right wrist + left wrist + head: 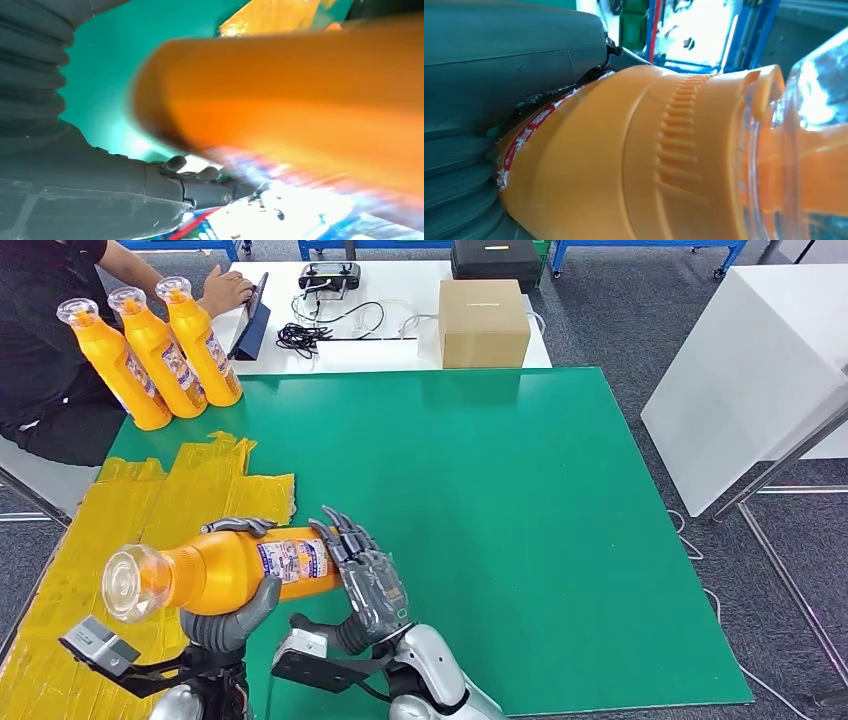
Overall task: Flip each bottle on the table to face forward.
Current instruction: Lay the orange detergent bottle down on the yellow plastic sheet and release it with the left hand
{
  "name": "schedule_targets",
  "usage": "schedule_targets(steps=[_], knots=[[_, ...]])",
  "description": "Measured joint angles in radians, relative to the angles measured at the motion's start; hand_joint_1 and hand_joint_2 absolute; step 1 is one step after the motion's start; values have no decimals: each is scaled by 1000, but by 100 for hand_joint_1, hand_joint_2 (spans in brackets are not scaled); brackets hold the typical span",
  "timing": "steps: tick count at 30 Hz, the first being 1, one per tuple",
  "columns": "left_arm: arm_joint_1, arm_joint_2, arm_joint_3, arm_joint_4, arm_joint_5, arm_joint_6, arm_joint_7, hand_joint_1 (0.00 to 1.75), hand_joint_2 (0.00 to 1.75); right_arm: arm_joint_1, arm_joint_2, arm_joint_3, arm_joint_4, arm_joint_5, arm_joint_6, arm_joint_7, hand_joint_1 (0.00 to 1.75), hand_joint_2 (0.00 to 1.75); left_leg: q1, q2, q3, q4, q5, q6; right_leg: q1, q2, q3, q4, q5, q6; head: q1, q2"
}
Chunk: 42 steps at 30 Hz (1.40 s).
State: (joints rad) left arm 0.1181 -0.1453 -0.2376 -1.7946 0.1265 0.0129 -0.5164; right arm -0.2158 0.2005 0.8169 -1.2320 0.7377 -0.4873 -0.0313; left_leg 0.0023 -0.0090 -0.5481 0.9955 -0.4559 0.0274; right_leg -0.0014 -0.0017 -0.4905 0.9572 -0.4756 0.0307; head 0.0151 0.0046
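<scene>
Mid-flip: bottle held sideways above near-left table edge, cap toward robot. Left hand clamped on neck end from below, right hand open at base. Three bottles upright at far-left table corner, apparently done. Left: turn held bottle, stand it up.

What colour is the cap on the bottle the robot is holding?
Clear, see-through plastic over an orange neck; the cap of the held bottle shows best in the head view.
</scene>
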Motion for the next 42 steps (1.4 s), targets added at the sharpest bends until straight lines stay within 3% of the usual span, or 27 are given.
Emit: schedule_targets(steps=[11, 14, 17, 20, 22, 25, 28, 34, 42], knots=[[21, -6, 51, -22, -98, 102, -24, 175, 175, 151, -70, -111, -203, -70, -51, -91, 0, 0, 0, 0, 0, 0, 0, 0, 0, 0, 0, 0, 0, 0, 0, 0], [22, -8, 69, -21, -198, 194, -42, 175, 175, 184, -78, -130, -246, -83, -50, -120, 0, 0, 0, 0, 0, 0, 0, 0, 0, 0, 0, 0, 0, 0, 0, 0], [9, -9, 93, -11, -462, 392, -32, 175, 175, 213, -87, -142, -289, -95, -38, -145, 0, 0, 0, 0, 0, 0, 0, 0, 0, 0, -1, 0, 0, 0, 0, 0], [-27, -8, 126, 38, -883, 605, 62, 175, 175, 227, -94, -149, -328, -122, -22, -164, 0, 0, 0, 0, 0, 0, 0, 0, 0, 0, 0, 0, 0, 0, 0, 0], [-47, -8, 156, 78, -1149, 662, 136, 175, 175, 231, -97, -152, -349, -143, -12, -173, 0, 0, 0, 0, 0, 0, 0, 0, 0, 0, 0, 0, 0, 0, 0, 0], [-60, -7, 205, 132, -1480, 677, 235, 175, 175, 234, -101, -158, -367, -170, 0, -182, 0, 0, 0, 1, 0, 0, 0, 0, 0, 0, 0, 0, 0, 0, 0, 0], [-70, 2, 229, 187, -1624, 678, 336, 175, 175, 235, -104, -163, -375, -183, 6, -189, 0, 0, 0, 1, 0, 0, 0, 0, 0, 0, 0, 0, 0, 0, 0, 0], [-128, 80, 178, 396, -1693, 609, 536, 175, 175, 235, -104, -174, -382, -194, 39, -187, 0, 0, 1, 1, 0, 0, 0, 0, 0, 0, -1, 0, 0, 0, 0, 0], [-174, 133, 109, 561, -1693, 549, 556, 171, 175, 235, -104, -176, -388, -199, 56, -175, 0, 0, 0, 1, 0, 0, 0, 0, 0, 1, -1, 0, 0, 0, 0, 0]])
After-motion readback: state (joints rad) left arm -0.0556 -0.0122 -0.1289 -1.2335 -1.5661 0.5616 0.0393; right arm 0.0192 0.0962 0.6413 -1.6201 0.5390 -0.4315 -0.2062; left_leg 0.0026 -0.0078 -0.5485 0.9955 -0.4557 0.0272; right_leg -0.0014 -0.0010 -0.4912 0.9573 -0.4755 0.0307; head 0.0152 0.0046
